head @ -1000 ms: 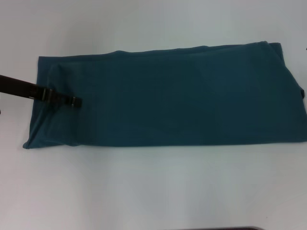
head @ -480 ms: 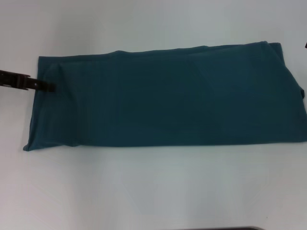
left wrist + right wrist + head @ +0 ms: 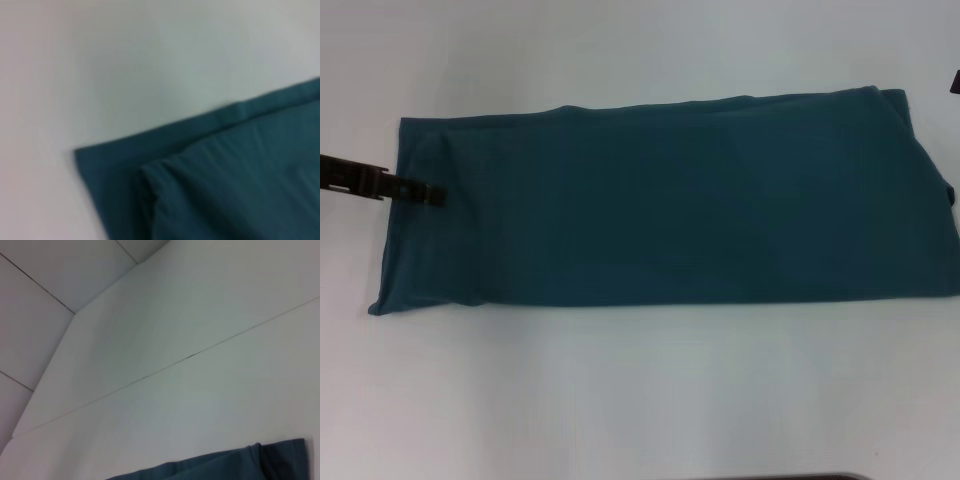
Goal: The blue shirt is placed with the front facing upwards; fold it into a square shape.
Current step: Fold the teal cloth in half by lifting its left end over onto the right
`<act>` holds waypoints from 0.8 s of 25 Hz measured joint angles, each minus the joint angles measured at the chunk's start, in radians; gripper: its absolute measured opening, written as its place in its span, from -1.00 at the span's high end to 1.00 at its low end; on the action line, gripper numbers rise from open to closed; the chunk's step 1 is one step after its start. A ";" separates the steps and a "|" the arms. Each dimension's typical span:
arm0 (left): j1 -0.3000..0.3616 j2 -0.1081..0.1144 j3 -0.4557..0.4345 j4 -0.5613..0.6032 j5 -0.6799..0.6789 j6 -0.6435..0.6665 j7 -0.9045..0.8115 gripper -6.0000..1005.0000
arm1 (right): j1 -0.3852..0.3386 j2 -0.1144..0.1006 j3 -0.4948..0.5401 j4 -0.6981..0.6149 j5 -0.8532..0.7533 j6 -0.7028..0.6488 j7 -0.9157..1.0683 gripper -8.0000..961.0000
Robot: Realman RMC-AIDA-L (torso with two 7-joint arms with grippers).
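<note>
Reaching in from the left edge of the head view, the left gripper (image 3: 428,194) sits low over the left end of the blue shirt (image 3: 670,205), its dark tip just inside the cloth's short left edge and about midway along that edge. Whether its fingers are apart or together cannot be told from here, and nothing shows it holding any cloth. The shirt lies flat on the white table (image 3: 640,400) as a long, narrow band, folded lengthwise, with only plain teal cloth facing up. Its left end is squared off, with a shallow crease running beside the gripper; its right end reaches the right edge of the head view, where a small fold sticks out at the far corner. The left wrist view shows one corner of the shirt (image 3: 210,180) with a second layer lying on top, set back a little from the lower layer's edge. The right gripper (image 3: 956,82) is only a dark sliver at the right border, off the cloth; its state cannot be told. The right wrist view catches the table and a strip of the shirt's edge (image 3: 225,467).
</note>
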 joint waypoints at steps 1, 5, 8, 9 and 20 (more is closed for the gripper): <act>0.000 -0.005 0.003 0.001 0.000 0.006 0.003 -0.86 | 0.000 0.000 0.000 0.000 0.000 0.000 0.000 -0.59; -0.003 -0.017 0.006 0.020 0.000 -0.006 0.019 -0.86 | 0.001 0.001 0.000 0.000 0.000 0.000 0.000 -0.59; -0.007 -0.020 0.007 0.042 0.003 -0.027 0.026 -0.86 | 0.003 0.002 -0.001 0.000 0.000 0.005 0.000 -0.59; -0.008 -0.021 0.009 0.052 0.006 -0.038 0.028 -0.86 | 0.003 0.002 0.000 0.000 0.000 0.005 0.001 -0.59; -0.001 -0.024 0.032 0.110 0.011 -0.114 0.031 -0.86 | 0.003 0.002 0.001 -0.009 0.000 0.005 -0.001 -0.59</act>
